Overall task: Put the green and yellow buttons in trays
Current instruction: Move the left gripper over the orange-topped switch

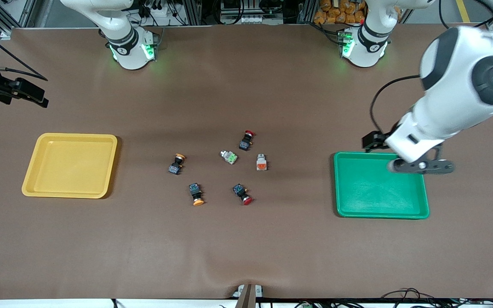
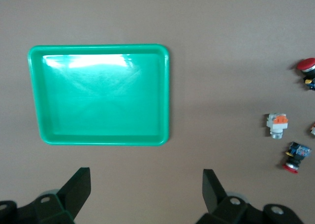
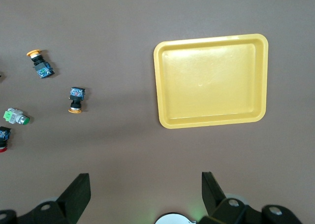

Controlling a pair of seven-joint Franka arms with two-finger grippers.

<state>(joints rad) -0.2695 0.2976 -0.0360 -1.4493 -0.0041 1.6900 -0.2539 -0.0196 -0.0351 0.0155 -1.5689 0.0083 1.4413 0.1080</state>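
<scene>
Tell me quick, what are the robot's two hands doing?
Left gripper: open, empty, over the green tray.
Right gripper: open, empty, waiting.

brown table cover [image 1: 246, 248] spans the whole work surface, slight wrinkle near the front edge by the centre. two red-capped black switches lying on their sides mid-table: one [image 1: 246, 140] on the side toward the bases, cap pointing toward them; the other [image 1: 242, 194] nearer the front camera, cap pointing toward it. well apart from each other. small grey bracket [image 1: 248, 292] at the table's front edge, centre. black camera rig [image 1: 11, 90] with cables at the right arm's end. orange items [image 1: 340, 10] stacked off the table between the bases.
</scene>
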